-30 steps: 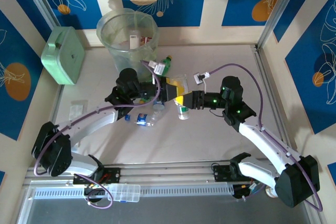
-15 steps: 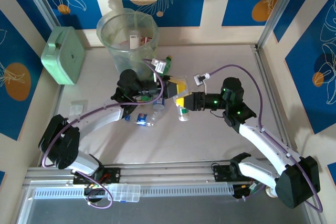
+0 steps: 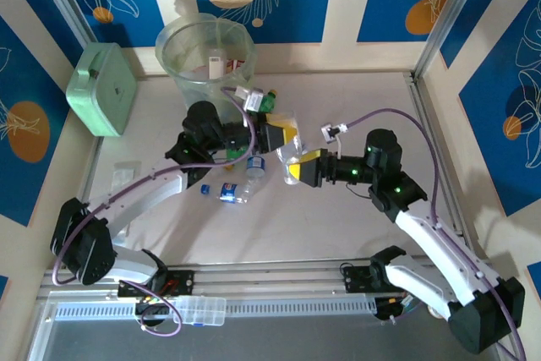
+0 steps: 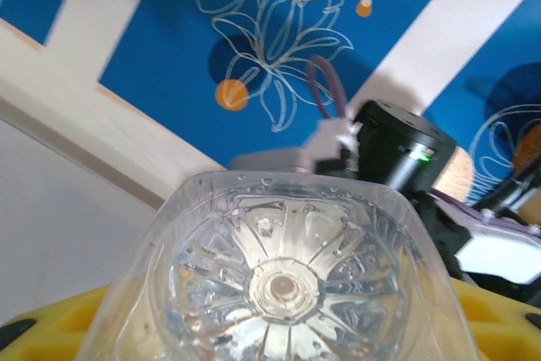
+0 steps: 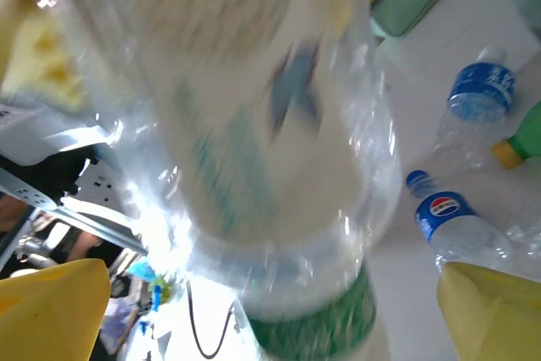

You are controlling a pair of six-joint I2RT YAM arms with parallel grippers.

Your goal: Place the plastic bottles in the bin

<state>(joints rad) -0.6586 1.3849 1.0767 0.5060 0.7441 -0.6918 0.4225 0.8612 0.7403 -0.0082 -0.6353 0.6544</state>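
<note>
Right gripper open — bottle (image 3: 292,151) held in the left.

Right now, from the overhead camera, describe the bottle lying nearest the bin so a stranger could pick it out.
Start at the tall translucent bin at the far edge of the table. Just right of its base, past the left pincer, lies a small green bottle. Its green body and yellow cap set it apart from the clear blue-capped bottles nearer the arms.
</note>
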